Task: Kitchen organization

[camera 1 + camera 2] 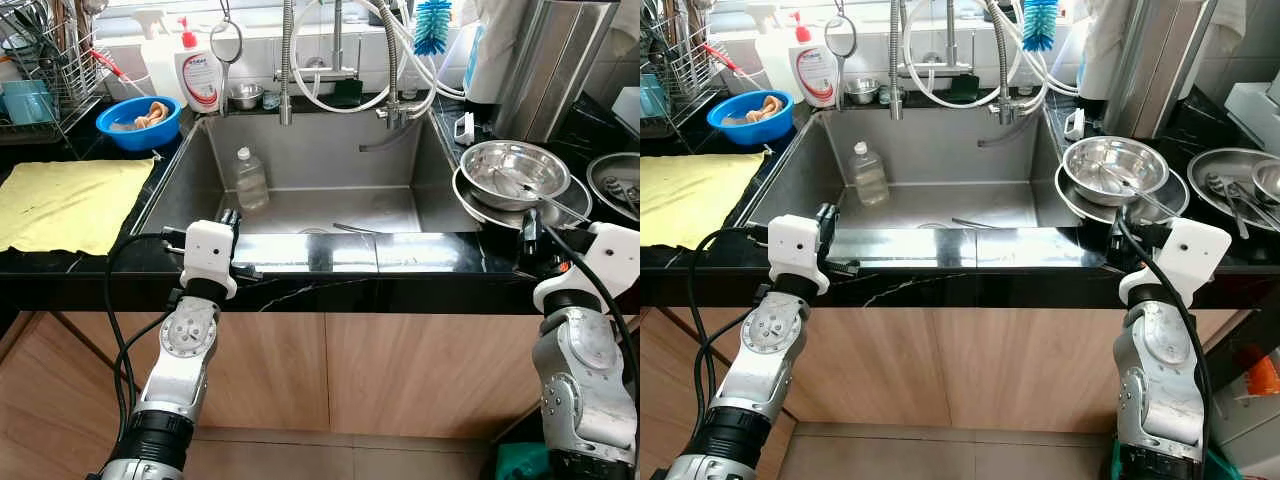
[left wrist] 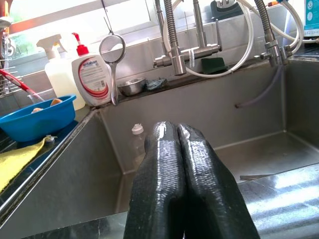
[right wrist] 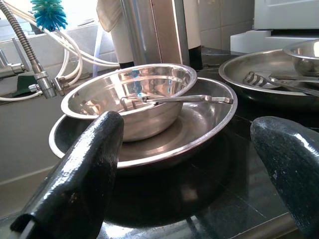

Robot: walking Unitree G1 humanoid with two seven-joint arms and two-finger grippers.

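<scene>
Head view: my left gripper (image 1: 229, 218) at the steel sink's (image 1: 300, 160) front rim, my right gripper (image 1: 529, 228) just before the round steel bowl (image 1: 514, 170) sitting in a wide steel plate (image 1: 478, 208).
Left wrist: fingers (image 2: 164, 164) pressed together, clear plastic bottle (image 2: 137, 144) beyond.
Right wrist: fingers (image 3: 84, 164) spread wide, bowl between, spoon (image 3: 174, 99) inside.

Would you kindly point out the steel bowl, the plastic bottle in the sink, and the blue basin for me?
steel bowl (image 1: 513, 168): left eye view, on its inner bottom.
plastic bottle (image 1: 250, 183): left eye view, on the middle of its body.
blue basin (image 1: 126, 132): left eye view, on its front outer wall.
</scene>
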